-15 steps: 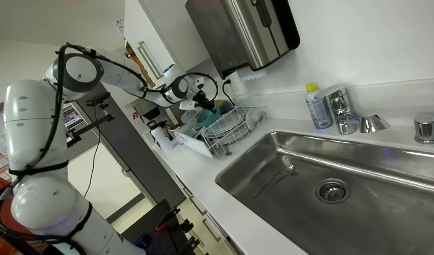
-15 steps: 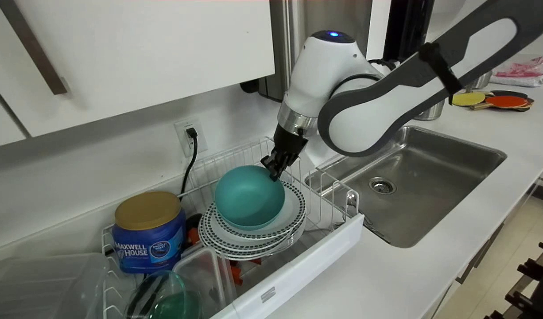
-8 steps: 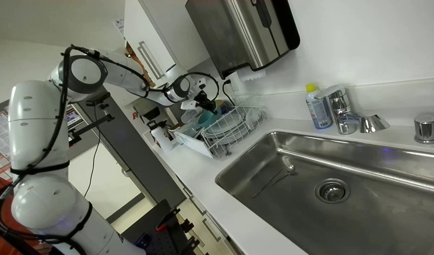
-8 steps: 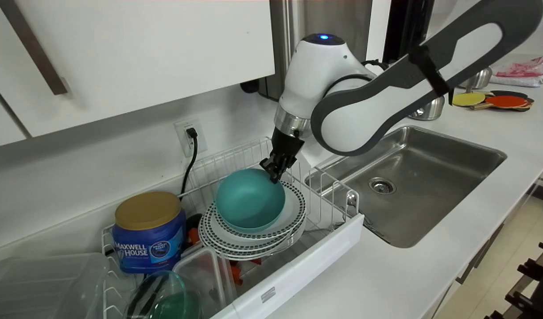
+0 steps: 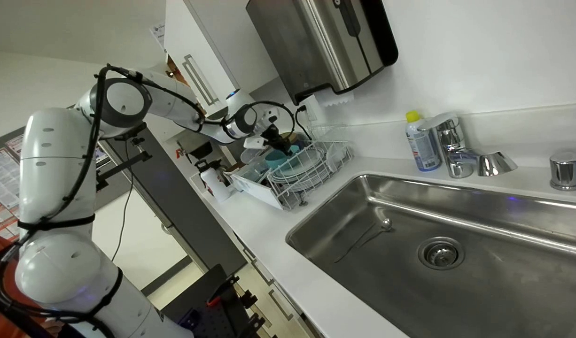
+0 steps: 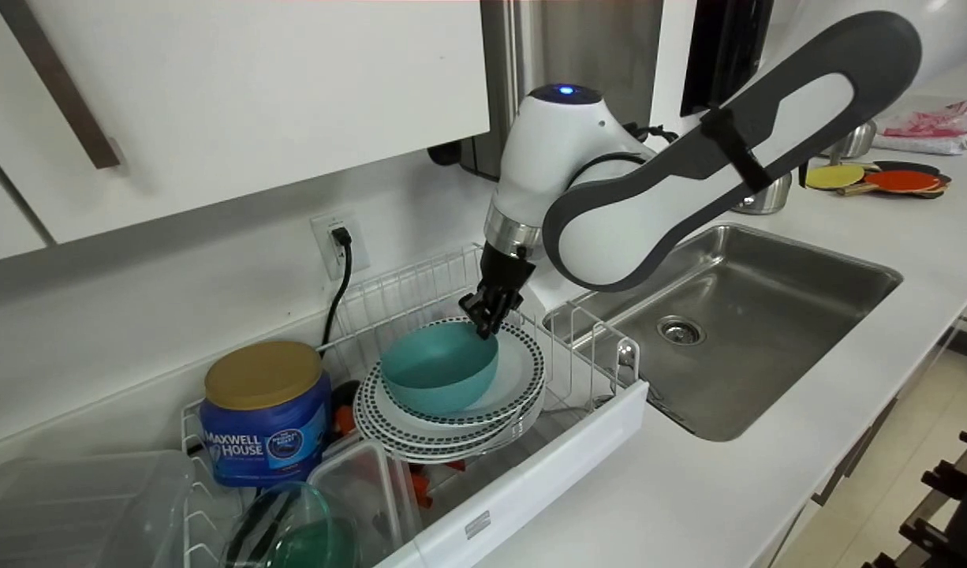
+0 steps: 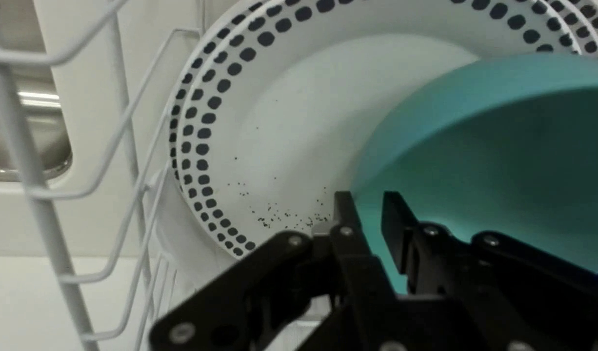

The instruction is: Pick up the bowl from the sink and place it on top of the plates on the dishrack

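Teal round plastic bowl (image 6: 440,386) sits off-centre on the stacked round white plates (image 7: 299,131) with dark-dotted rims. My black two-fingered claw (image 7: 368,197) straddles the bowl's edge, slightly parted: one finger outside the wall, the other inside, the gap wider than the thin rim, leaving it unclamped. Around the plates runs the white wire dishrack (image 7: 45,214); just beside them stands a blue, tan-lidded Maxwell House tub (image 6: 263,442). Past the rack I see the rectangular stainless-steel sink (image 5: 494,291) and its chrome faucet (image 5: 453,141).
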